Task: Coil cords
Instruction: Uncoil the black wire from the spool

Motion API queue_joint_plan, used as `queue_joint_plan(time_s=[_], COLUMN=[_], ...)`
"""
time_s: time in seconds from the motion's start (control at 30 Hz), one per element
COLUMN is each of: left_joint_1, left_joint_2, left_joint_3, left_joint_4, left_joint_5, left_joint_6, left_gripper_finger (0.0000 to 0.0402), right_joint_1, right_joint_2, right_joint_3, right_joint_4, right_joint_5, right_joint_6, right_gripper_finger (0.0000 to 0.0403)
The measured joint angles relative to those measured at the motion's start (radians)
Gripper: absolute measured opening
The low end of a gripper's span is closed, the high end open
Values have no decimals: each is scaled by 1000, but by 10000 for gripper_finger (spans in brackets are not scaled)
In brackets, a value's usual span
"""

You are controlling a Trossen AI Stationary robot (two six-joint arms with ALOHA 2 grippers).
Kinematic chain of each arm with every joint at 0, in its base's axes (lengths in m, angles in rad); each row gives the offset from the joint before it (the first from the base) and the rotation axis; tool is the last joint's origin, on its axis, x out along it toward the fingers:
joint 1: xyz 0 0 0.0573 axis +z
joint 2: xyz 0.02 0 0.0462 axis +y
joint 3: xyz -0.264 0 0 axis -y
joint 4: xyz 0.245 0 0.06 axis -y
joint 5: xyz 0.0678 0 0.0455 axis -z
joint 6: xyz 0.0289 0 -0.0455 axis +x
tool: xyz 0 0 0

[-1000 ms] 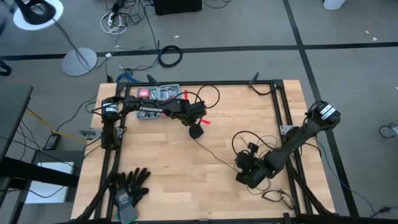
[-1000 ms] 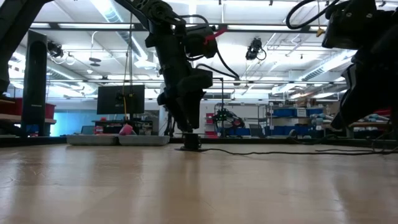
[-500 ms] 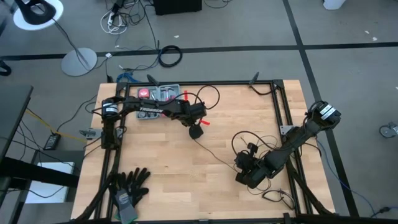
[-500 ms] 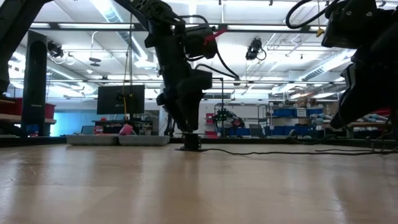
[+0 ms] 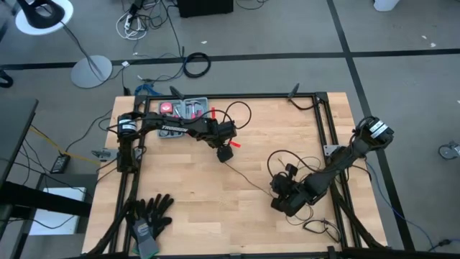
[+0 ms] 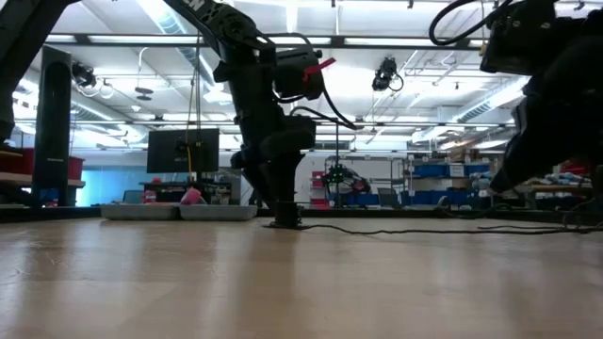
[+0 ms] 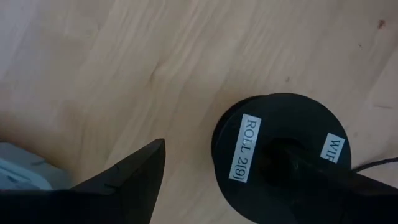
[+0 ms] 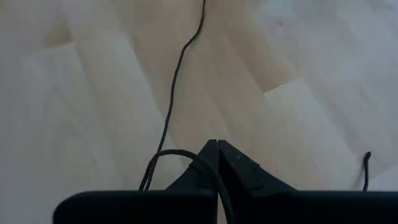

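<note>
The cord is a thin black wire lying slack across the wooden table. It runs from a small round black spool at mid-table to loose loops by my right gripper. The spool lies flat on the table. My left gripper points down over the spool, open. One finger is at the spool's centre hole; the other stands outside the rim, apart from it. My right gripper is low at the near right, shut on the cord. My left gripper comes at the spool from above, with one finger at its centre hole. That finger hides the hole, so I cannot tell whether it touches the spool. My right gripper pinches the thin cord between its two shut fingers, slanting down toward the table. The cord arcs slack over one finger and trails off across the wood.
A grey tray of small tools sits at the far left. Black gloves lie at the near left edge. A small tangle of cable lies at the near right. Black frame rails border the table.
My left gripper has sunk a little toward the spool, still open. The spool, the cord and my right gripper stay where they were.
</note>
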Motion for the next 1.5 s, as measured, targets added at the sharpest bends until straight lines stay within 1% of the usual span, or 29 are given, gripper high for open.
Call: queue_joint_plan(time_s=[0.17,0.3,0.37,0.47,0.6,0.77,0.83,0.97,1.1,1.17,1.23,1.33,1.37,1.5], left_joint_1=[0,0,0,0,0,0,0,0,0,0,0,0,0,0], left_joint_2=[0,1,1,1,2,2,2,2,2,2,2,2,2,2], left_joint_3=[0,0,0,0,0,0,0,0,0,0,0,0,0,0], left_joint_4=[0,1,1,8,17,17,16,17,15,15,15,15,14,10], left_joint_5=[12,12,12,14,16,16,16,16,16,16,16,16,16,16], left_joint_6=[5,5,5,7,9,10,11,16,16,17,17,17,17,18], left_gripper_finger=[294,294,294,294,294,294,294,294,294,294,294,294,294,294], right_joint_1=[-45,-124,-171,-241,-320,-388,-406,-437,-450,-448,-447,-437,-436,-422], right_joint_2=[0,0,4,27,104,230,276,355,414,422,422,412,408,384], right_joint_3=[0,0,0,0,0,0,0,2,21,28,28,27,27,28], right_joint_4=[33,148,250,412,591,809,904,956,975,974,968,941,929,867], right_joint_5=[29,28,16,-19,-78,-140,-161,-194,-219,-214,-219,-234,-240,-265], right_joint_6=[0,-30,-95,-245,-433,-606,-652,-683,-661,-664,-671,-702,-716,-686], right_gripper_finger=[22,48,65,95,136,182,196,208,196,172,127,33,18,11])
